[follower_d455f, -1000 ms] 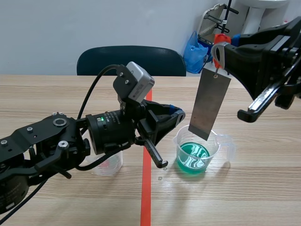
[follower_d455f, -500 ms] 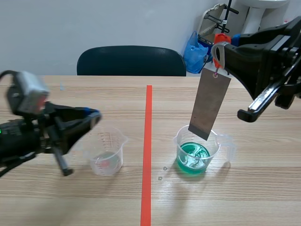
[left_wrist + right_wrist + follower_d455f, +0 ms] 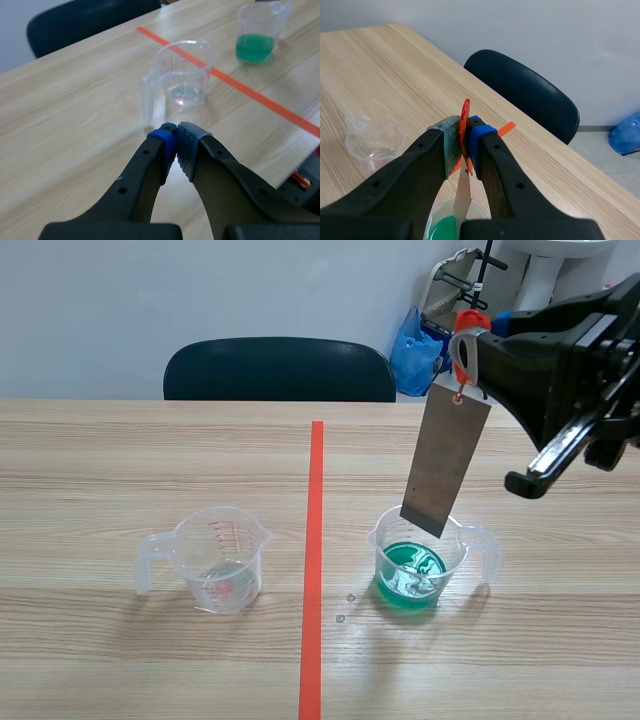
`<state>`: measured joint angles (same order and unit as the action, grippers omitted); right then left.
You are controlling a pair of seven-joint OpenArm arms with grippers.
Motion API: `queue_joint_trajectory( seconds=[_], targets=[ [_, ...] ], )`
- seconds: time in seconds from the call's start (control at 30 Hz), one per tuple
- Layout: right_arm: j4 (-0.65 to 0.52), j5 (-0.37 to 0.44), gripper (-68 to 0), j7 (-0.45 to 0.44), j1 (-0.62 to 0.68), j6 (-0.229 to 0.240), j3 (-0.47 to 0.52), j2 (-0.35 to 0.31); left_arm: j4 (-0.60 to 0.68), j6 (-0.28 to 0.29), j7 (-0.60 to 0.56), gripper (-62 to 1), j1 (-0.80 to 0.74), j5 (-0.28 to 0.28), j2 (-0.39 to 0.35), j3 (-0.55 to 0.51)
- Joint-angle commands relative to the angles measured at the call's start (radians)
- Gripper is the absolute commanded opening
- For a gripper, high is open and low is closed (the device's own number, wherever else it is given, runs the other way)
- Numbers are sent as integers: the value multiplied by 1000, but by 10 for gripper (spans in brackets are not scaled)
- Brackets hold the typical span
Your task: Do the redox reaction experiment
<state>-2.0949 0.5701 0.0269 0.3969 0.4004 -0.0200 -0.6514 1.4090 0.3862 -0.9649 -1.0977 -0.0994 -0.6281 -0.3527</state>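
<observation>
We log the right hand [image 3: 462,145] clamped on the metal strip [image 3: 445,465] by its orange tab [image 3: 464,111], hanging over the cup of green liquid [image 3: 420,560] on the worktop [image 3: 120,460], and the left hand [image 3: 175,145] closed on nothing to the left of the clear cup [image 3: 185,75]; risk: a swinging strip may strike the rim and tip the cup.

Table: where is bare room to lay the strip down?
Bare table runs beyond the clear cup and green cup toward the chair, and right of the green cup. Crowded above the green cup, where the strip hangs from the right gripper.
</observation>
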Motion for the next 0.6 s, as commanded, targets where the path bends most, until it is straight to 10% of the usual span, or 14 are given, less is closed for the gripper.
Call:
queue_joint_trajectory(
  seconds=[0.0,0.33,0.57],
  targets=[
    [-18,14,-669,-19,-11,-6,8,-10,6,0,-58,-582,-29,19,52,-19],
    [-18,14,-669,-19,-11,-6,8,-10,6,-3,-357,-541,-219,214,284,-205],
    [-18,14,-669,-19,-11,-6,8,-10,-10,-3,-407,14,-219,188,351,-250]
  ],
)
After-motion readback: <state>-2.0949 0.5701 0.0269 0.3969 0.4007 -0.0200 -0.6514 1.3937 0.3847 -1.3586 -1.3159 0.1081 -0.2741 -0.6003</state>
